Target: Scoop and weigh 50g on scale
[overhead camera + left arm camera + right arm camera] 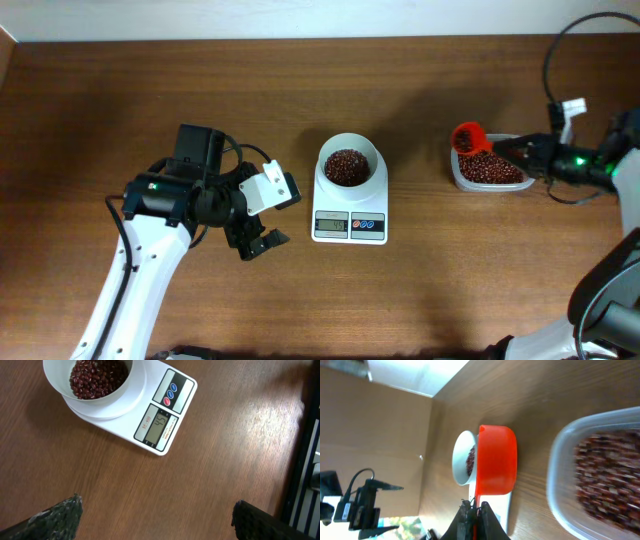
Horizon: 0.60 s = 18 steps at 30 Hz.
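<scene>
Brown wooden table (300,310), scale (350,225) at centre, bowl (350,165) of beans atop, display (160,428) seemingly just short of target. Topping-up stage: right gripper (515,150) pinched tight on red scoop (467,137) above tub (490,172) edge; left gripper (265,241) spread wide, beside scale. Next: small, careful pour into bowl.

You're seeing a clear plastic tub of red beans (490,188) sitting near the right edge of the wooden table (450,290).

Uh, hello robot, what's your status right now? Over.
Left gripper open, hovering beside scale. Right gripper shut on red scoop by bean tub. Bowl on scale holds beans, display reads 45. Nothing between scoop and bowl.
</scene>
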Motion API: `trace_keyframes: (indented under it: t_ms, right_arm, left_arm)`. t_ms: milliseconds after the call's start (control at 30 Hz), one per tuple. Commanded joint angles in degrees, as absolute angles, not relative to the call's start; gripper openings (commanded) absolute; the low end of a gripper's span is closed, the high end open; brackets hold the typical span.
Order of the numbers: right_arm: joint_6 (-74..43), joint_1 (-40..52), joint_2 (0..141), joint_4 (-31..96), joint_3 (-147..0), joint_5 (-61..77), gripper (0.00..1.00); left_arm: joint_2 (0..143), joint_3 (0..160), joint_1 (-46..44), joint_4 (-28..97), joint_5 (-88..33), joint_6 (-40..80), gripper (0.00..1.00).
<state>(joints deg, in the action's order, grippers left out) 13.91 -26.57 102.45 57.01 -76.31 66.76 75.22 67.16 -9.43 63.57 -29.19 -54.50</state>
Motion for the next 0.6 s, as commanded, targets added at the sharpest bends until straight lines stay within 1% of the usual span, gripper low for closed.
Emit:
trace_keyframes:
  t_ms: [0,33,200,300,467,567]
  right_arm:
    - [14.52,-20.82,102.74,57.01,-76.07,69.01,0.04]
    - [14.52,-17.65,102.76,56.71,-76.07,69.01,0.04]
    - [12.49,-7.49,102.74,53.06,-76.07,68.99,0.04]
    - [6.52,-4.4,102.76,47.55,-76.07,68.77,0.04]
    - [6.55,-2.0,102.76,45.21,-76.07,68.29,0.04]
    - [6.57,-0.25,102.76,42.33,-76.07,64.51,0.04]
  left_arm:
    - [75.11,67.0,-9.65,63.48,-30.22,-55.4,0.99]
    - [75.11,67.0,-9.65,63.48,-30.22,-55.4,0.99]
    - [75.11,67.0,-9.65,63.48,-30.22,-55.4,0.99]
    - [75.11,67.0,-9.65,63.48,-30.22,-55.4,0.99]
    - [75.11,67.0,-9.65,63.48,-30.22,-55.4,0.99]
    - [75.11,67.0,-9.65,63.48,-30.22,-55.4,0.99]
